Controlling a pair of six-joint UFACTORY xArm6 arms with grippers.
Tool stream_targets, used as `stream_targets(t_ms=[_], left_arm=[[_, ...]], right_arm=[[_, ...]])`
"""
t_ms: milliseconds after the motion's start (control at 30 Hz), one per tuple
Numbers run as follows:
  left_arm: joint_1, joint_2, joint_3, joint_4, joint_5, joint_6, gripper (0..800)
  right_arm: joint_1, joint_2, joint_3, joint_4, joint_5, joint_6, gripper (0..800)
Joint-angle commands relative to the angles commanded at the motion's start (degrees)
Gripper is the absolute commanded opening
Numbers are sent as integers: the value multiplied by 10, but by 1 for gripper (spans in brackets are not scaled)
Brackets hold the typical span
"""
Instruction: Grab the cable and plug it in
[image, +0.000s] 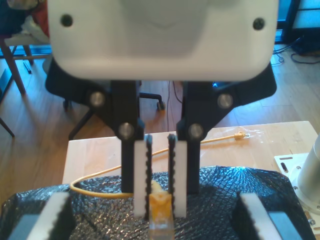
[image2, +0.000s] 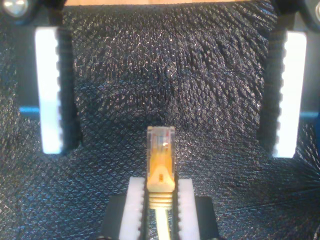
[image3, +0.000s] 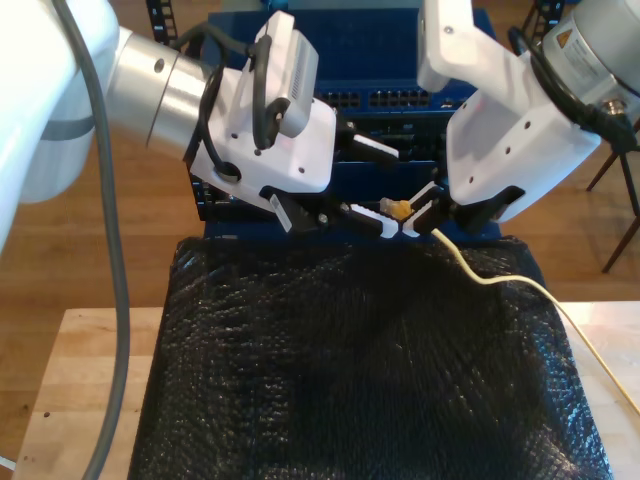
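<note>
The pale-yellow cable (image3: 520, 285) runs across the black padded sheet and up to my first gripper (image3: 415, 218) on the exterior view's right. My first gripper (image: 160, 212) is shut on the cable's clear clip plug (image: 161, 222), and the plug tip sticks out past the pads. My second gripper (image3: 383, 186), on the exterior view's left, faces it, open. In the second wrist view the plug (image2: 160, 155) sits midway between my second gripper's wide-apart white pads (image2: 50, 90), touching neither. My first gripper (image2: 160, 182) pinches the plug's boot there.
A blue rack with rows of network ports (image3: 400, 100) stands right behind both grippers. A black textured sheet (image3: 350, 360) covers the wooden table (image3: 90, 380). The cable's other end (image: 240, 135) lies on bare wood. A white arm base (image: 300, 170) stands at the table edge.
</note>
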Motion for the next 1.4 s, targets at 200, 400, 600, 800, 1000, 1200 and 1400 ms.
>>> stream_targets(t_ms=[200, 400, 600, 800, 1000, 1200, 1400], left_arm=[[0, -1, 8, 1, 0, 2, 679], [0, -1, 10, 1, 0, 13, 647], [0, -1, 11, 1, 0, 14, 600], [0, -1, 19, 0, -3, 14, 543], [0, -1, 20, 0, -3, 14, 521], [1, -1, 24, -1, -3, 14, 456], [1, -2, 24, -1, -2, 14, 425]], right_arm=[[-2, -1, -1, 0, 0, 0, 2], [-4, -2, -2, -1, -1, -1, 2], [-4, 1, -2, -2, -4, -1, 2], [-4, -2, -3, -3, -4, -1, 2], [-6, -1, -3, -3, -4, -1, 2], [-6, 1, -2, -3, -4, -1, 2], [-6, 1, -2, -3, -4, -1, 2]])
